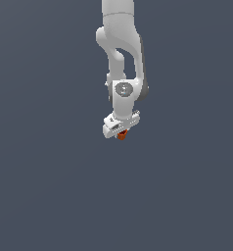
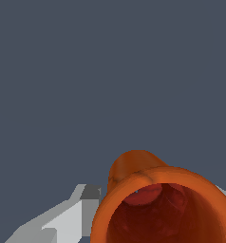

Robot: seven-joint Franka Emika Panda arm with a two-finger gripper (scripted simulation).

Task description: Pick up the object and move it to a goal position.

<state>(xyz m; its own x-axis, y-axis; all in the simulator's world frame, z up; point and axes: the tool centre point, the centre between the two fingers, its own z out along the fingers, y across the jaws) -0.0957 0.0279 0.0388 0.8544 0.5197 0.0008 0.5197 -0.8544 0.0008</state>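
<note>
The object (image 1: 122, 137) is a tiny orange-red piece sticking out just below my white gripper (image 1: 121, 133) in the exterior view. In the wrist view it fills the lower part of the picture as a hollow orange-red cup shape (image 2: 134, 166) with a darker red-brown inside. It sits between my grey-white fingers (image 2: 67, 218), and only a sliver of the other finger shows. The gripper (image 2: 155, 192) is shut on the object. No goal marker shows in either view.
The white arm (image 1: 123, 54) comes down from the top of the exterior view. Everything around it is a plain dark grey-blue background with no other objects or edges.
</note>
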